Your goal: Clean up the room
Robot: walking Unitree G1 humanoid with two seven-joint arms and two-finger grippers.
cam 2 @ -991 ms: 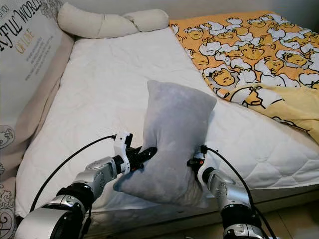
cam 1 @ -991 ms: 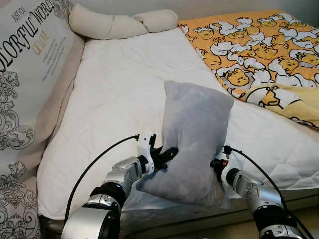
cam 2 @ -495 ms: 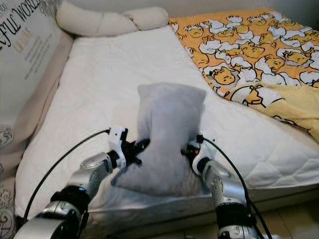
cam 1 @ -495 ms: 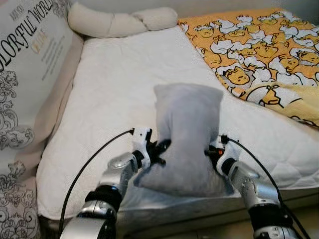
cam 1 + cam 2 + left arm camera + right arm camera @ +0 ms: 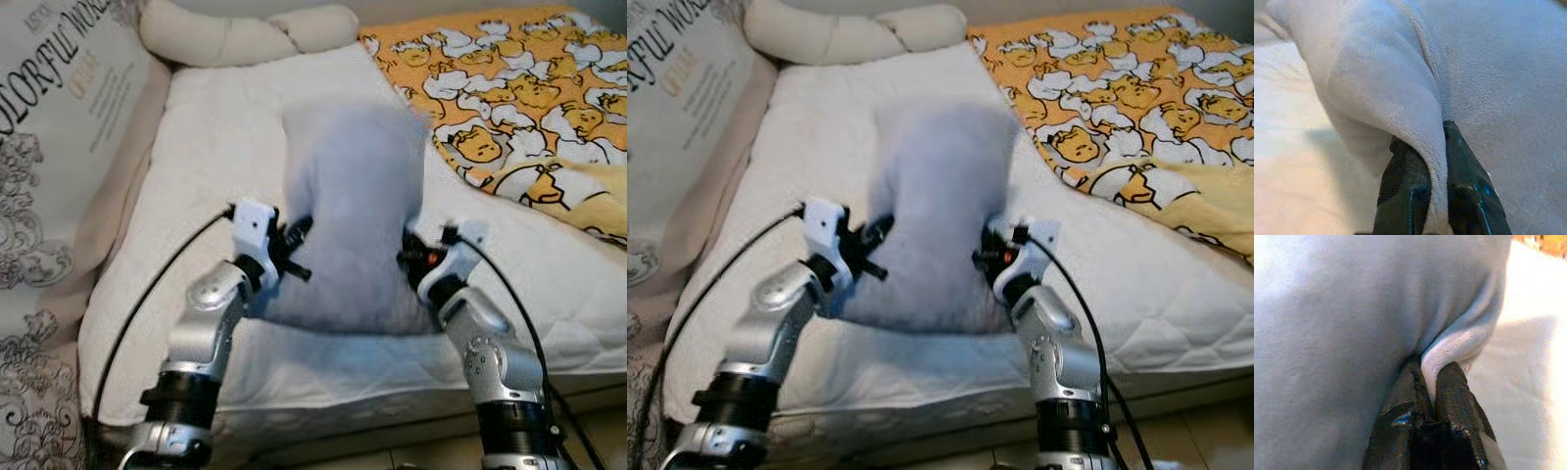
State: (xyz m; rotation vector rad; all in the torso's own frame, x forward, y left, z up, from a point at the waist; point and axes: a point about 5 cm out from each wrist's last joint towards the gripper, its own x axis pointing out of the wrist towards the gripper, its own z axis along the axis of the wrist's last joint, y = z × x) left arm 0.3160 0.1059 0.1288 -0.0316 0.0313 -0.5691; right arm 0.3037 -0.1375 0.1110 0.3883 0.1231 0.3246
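A grey plush pillow [image 5: 353, 206] is held upright above the white mattress [image 5: 216, 157], blurred by motion. My left gripper [image 5: 294, 240] is shut on the pillow's left edge, and in the left wrist view its fingers [image 5: 1405, 186] pinch a fold of the grey fabric [image 5: 1415, 98]. On the pillow's right edge my right gripper [image 5: 409, 250] is shut too; its fingers [image 5: 1449, 401] clamp a fold of the pillow [image 5: 1352, 333] in the right wrist view. Both arms reach out over the bed's near edge.
A yellow duck-print blanket [image 5: 509, 88] covers the bed's right side. A cream twisted bolster [image 5: 235, 34] lies at the far end. A large printed cushion [image 5: 59, 117] leans along the left side. The floor [image 5: 1176, 441] shows at the lower right.
Both grippers have lifted the pillow and carried it farther over the mattress, away from the near edge. The arms are stretched out more and the pillow is blurred.
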